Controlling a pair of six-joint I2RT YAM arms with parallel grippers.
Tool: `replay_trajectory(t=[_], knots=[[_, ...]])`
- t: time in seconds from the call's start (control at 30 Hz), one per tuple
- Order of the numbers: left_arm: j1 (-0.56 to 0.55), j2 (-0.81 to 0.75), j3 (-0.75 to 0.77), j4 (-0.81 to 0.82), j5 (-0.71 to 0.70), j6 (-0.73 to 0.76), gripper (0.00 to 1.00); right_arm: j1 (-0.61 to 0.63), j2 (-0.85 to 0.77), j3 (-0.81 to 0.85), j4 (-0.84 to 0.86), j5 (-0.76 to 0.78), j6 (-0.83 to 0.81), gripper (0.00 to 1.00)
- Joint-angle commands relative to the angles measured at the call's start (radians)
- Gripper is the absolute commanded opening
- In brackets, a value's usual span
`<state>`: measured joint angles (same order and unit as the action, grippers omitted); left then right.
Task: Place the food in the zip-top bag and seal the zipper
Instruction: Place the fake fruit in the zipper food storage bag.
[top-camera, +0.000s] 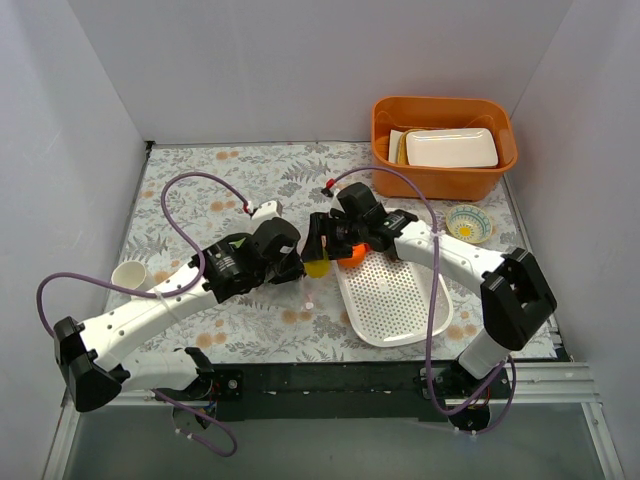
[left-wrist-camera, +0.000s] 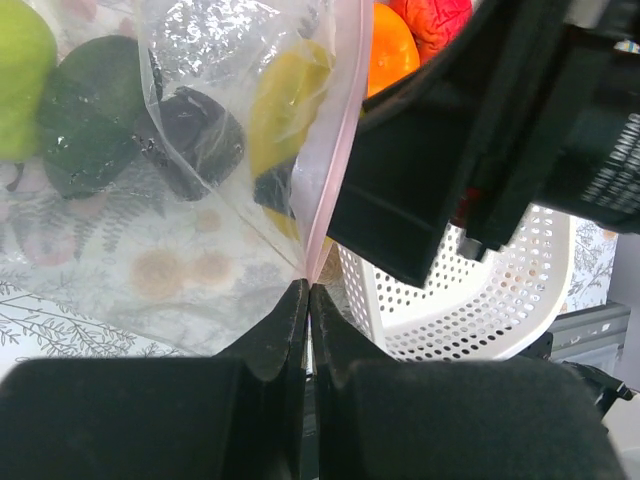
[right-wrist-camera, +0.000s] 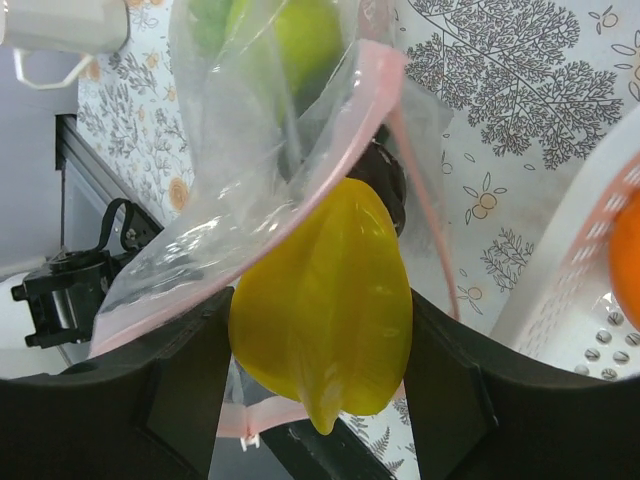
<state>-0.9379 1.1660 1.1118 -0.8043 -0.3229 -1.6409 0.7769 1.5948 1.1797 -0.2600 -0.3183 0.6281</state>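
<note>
**Two grippers meeting at the bag's mouth**

Two fingers of the left gripper (left-wrist-camera: 308, 290) are pressing tight together, pinching the zip-top bag (left-wrist-camera: 200, 250) at the near end of its zipper (left-wrist-camera: 338, 130). The right gripper (right-wrist-camera: 320, 340) is clamping the yellow-green fruit (right-wrist-camera: 320, 290) between its fingers, and the fruit's leading part is sitting between the two pink lips of the bag's mouth.

Through the clear plastic a green pear (left-wrist-camera: 15, 80), a dark green avocado (left-wrist-camera: 90, 110) and a dark plum (left-wrist-camera: 195, 135) are showing, lying inside the bag near the middle of the table. Just right of the bag, the white basket (top-camera: 390, 300) is sitting toward the table's near right edge, with the orange (top-camera: 352, 255) resting at its far end.

An orange bin (top-camera: 445, 170) is standing in the far right corner, a small bowl (top-camera: 468, 222) near it, and a white cup (top-camera: 130, 275) near the left edge.
</note>
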Motion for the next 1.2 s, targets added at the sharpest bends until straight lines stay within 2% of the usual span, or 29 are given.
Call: replay_trajectory(t=[0.0, 0.13, 0.33, 0.43, 0.57, 0.73, 0.97, 1.03, 1.13, 1.17], knots=[[0.004, -0.061, 0.056, -0.047, -0.022, -0.002, 0.01, 0.027, 0.05, 0.084, 0.022, -0.015, -0.013, 0.53], [0.004, -0.092, 0.048, -0.029, -0.024, -0.002, 0.04, 0.038, 0.06, 0.112, 0.041, -0.007, -0.011, 0.53], [0.005, -0.081, 0.079, -0.056, -0.044, -0.008, 0.02, 0.05, 0.065, 0.133, 0.097, -0.05, 0.018, 0.55], [0.005, -0.091, 0.074, -0.041, -0.05, -0.007, 0.02, 0.056, 0.079, 0.133, 0.11, -0.076, 0.022, 0.63], [0.007, -0.089, 0.072, -0.045, -0.061, -0.007, 0.02, 0.065, 0.067, 0.117, 0.084, -0.079, 0.001, 0.84], [0.007, -0.094, 0.054, -0.042, -0.061, -0.02, 0.02, 0.064, 0.013, 0.106, 0.01, -0.016, -0.039, 0.93], [0.005, -0.092, 0.049, -0.033, -0.061, -0.022, 0.02, 0.056, -0.105, 0.064, -0.108, 0.148, -0.067, 0.93], [0.005, -0.088, 0.046, -0.026, -0.054, -0.022, 0.02, 0.05, -0.107, 0.055, -0.128, 0.148, -0.07, 0.89], [0.005, -0.083, 0.046, -0.021, -0.048, -0.022, 0.02, 0.05, -0.099, 0.049, -0.15, 0.151, -0.067, 0.71], [0.007, -0.08, 0.049, -0.022, -0.048, -0.022, 0.02, 0.048, -0.099, 0.047, -0.171, 0.159, -0.067, 0.61]])
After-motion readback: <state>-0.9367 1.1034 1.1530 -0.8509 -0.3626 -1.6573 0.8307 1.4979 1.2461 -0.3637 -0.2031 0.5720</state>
